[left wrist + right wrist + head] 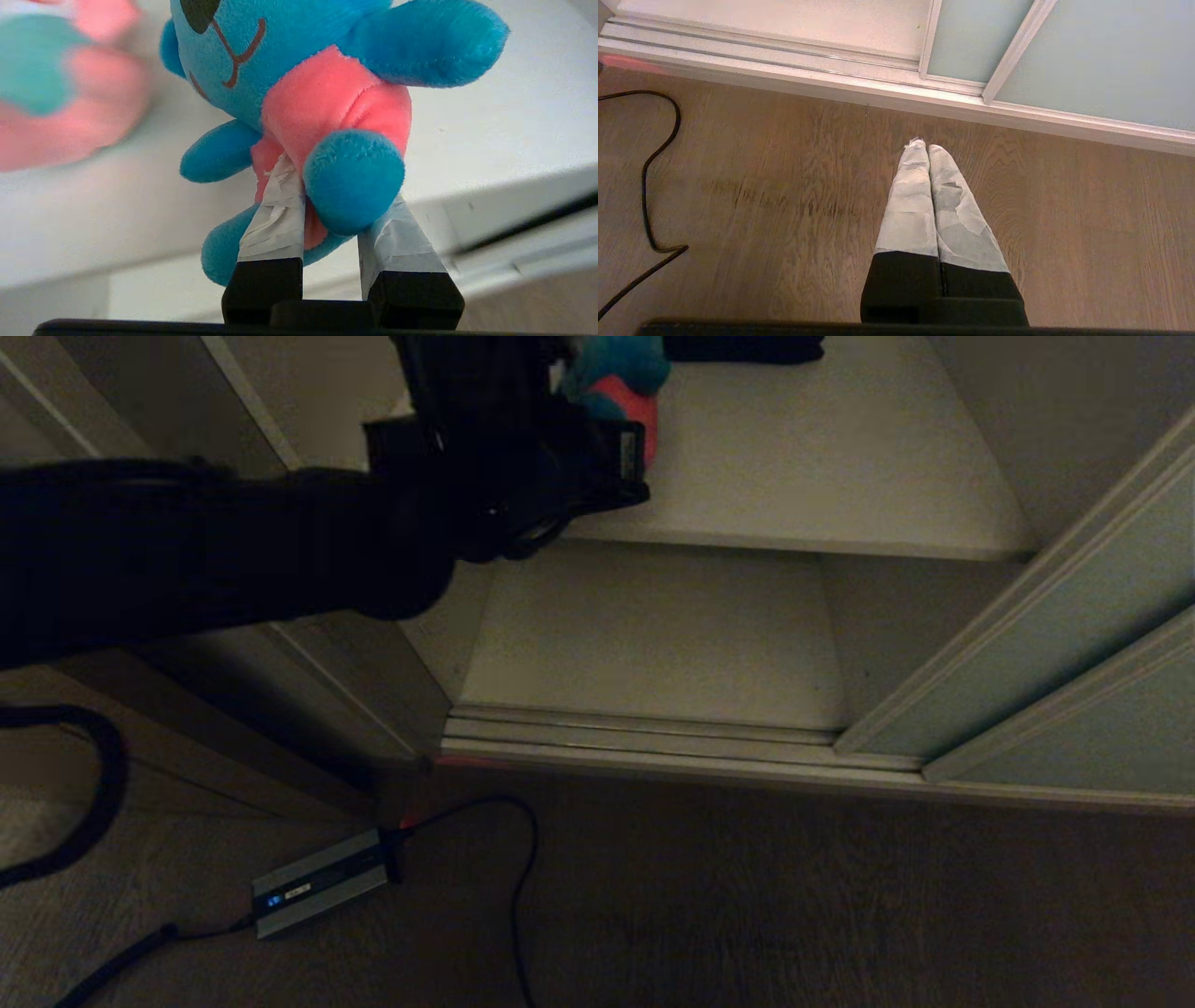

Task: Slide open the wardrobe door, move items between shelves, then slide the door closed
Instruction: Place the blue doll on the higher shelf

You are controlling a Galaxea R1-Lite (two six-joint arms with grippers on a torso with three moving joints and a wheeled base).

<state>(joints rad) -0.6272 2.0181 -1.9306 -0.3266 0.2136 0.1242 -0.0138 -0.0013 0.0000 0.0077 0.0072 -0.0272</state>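
With the sliding wardrobe door (1046, 644) open, the left gripper (327, 205) pinches the teal plush toy (299, 93) by its lower belly, needing careful placement on another shelf (653, 644).

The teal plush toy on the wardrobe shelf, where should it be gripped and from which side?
Grip the teal plush toy low on its soft pink belly, between the legs, coming from the shelf's open front edge. That is where the left tool holds it, one finger pressed into the belly, the other behind a foot. The round head and stubby limbs look too bulky and likely to slip.
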